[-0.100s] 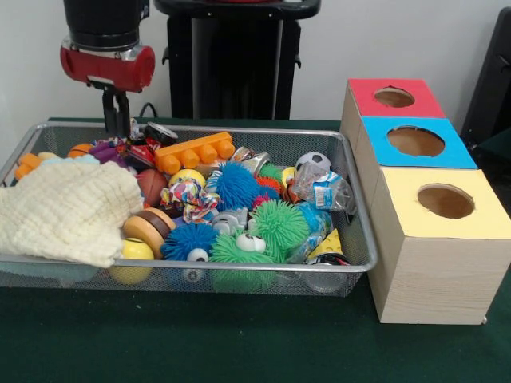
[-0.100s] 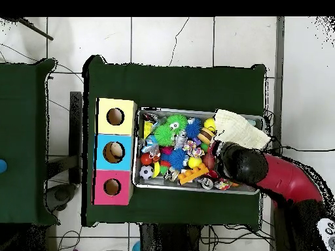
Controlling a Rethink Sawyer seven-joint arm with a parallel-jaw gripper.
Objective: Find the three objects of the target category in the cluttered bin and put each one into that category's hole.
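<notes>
The gripper (image 1: pixel 116 120), nearly closed, though whether it holds anything is impossible to tell, hangs over the wire bin's (image 1: pixel 361 239) far corner by the cream cloth (image 1: pixel 68 209), seemingly to search the toys; the target category stays unclear, its holed boxes (image 1: pixel 435 231) beside the bin.

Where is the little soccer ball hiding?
In the front view, the soccer ball sits at the back right of the wire bin, just behind a crinkly clear wrapper and near the red-topped box.

Three holed boxes (image 1: pixel 423 191); one bin (image 1: pixel 351 159); perhaps four spiky balls (image 1: pixel 279 223).
</notes>
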